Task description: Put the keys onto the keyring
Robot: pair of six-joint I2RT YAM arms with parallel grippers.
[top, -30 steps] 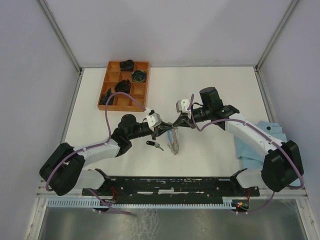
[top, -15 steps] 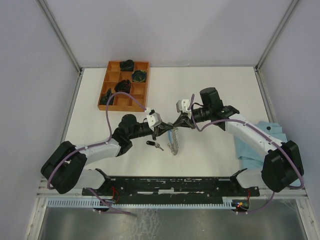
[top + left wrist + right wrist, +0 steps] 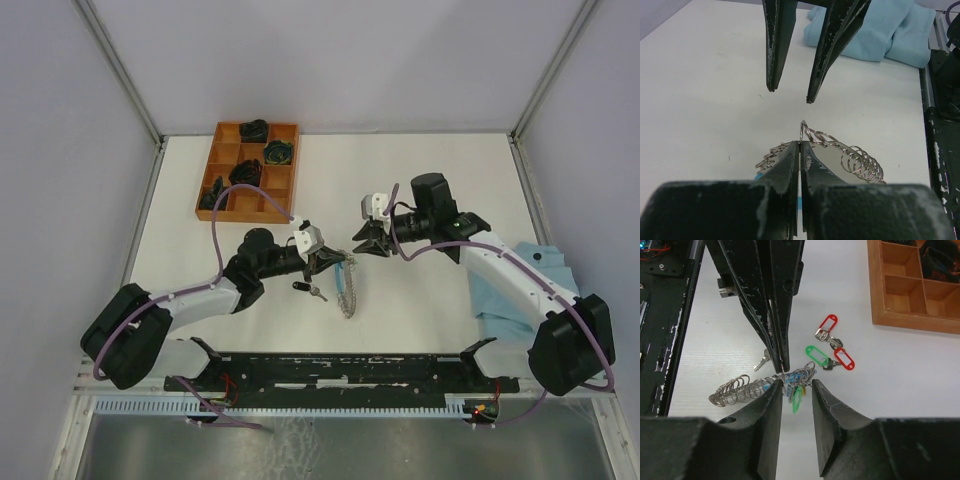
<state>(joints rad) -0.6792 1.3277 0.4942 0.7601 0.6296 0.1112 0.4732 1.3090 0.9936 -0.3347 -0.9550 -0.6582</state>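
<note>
A wooden tray point(image 3: 900, 322) and a blue cloth point(image 3: 880, 30) sit on the worktop point(image 3: 440, 170). The left claw point(image 3: 800, 145) is clamped on the keyring point(image 3: 860, 160). The right claw point(image 3: 796, 387) stands apart, just beside it. Three tagged keys point(image 3: 827, 325) lie nearby, with perhaps a fourth half-hidden.

The keyring point(image 3: 347, 290) sits at the middle of the worktop point(image 3: 435, 156). One end is pinched in the left jaws and the rest trails toward the near edge. The right jaws stand just to its right, facing the left jaws and apart from the ring. A single key point(image 3: 308, 289) lies just left of the keyring. Three more keys point(image 3: 828, 326) lie together on the tray's side of the keyring. The tray point(image 3: 910, 322) sits at the far left with items point(image 3: 254, 130) in its compartments. A cloth point(image 3: 880, 35) lies at the right edge.
</note>
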